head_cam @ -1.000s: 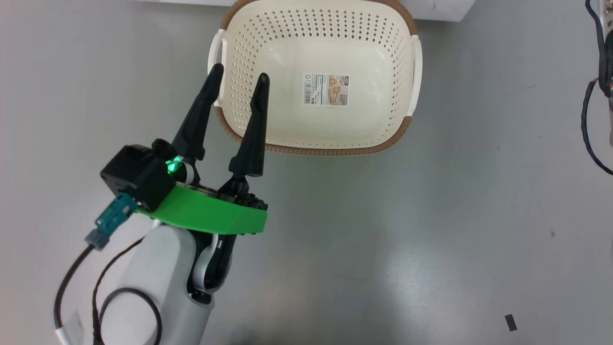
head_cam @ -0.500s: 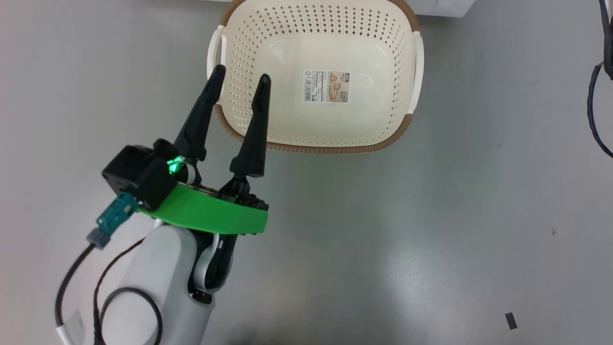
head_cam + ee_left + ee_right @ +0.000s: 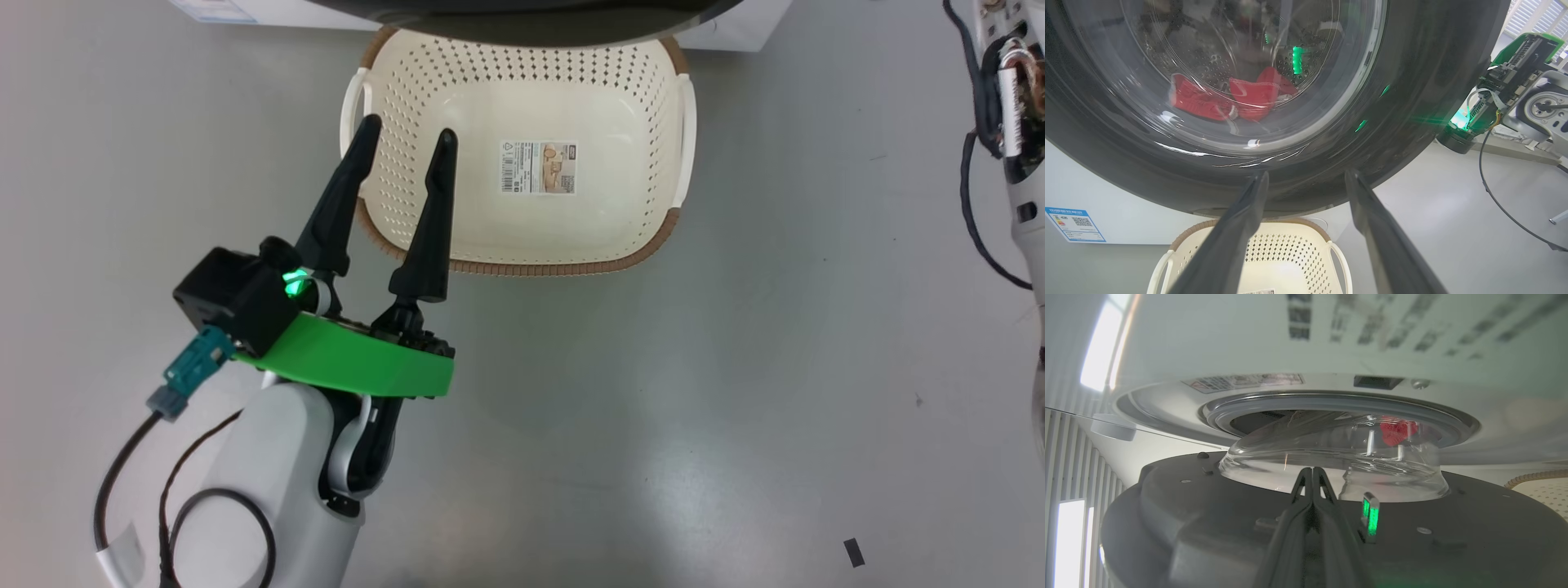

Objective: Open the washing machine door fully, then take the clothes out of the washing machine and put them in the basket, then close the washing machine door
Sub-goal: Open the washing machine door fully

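While the washing machine stands white and wide before us, the washing machine door is unlatched but not yet swung fully open: in the right wrist view it shows its grey inner face, with the glass bowl drawn clear of the grey rubber ring at 12 o'clock. We judge the first step under way, not finished. The basket sits on the floor at 12 o'clock in the head view, just under the door's black rim, and holds nothing but its paper label. The clothes lie in the drum, red behind the glass at 11 o'clock in the left wrist view, so taking them out, filling the basket and closing the door are all left to do. Our left gripper reaches in from 8 o'clock in the head view, fingers spread wide and holding nothing, tips over the basket's left wall. Our right gripper is pinched tight with nothing between its fingers, lying along the door's inner face and pointing at the bowl; whether it touches the door we cannot tell
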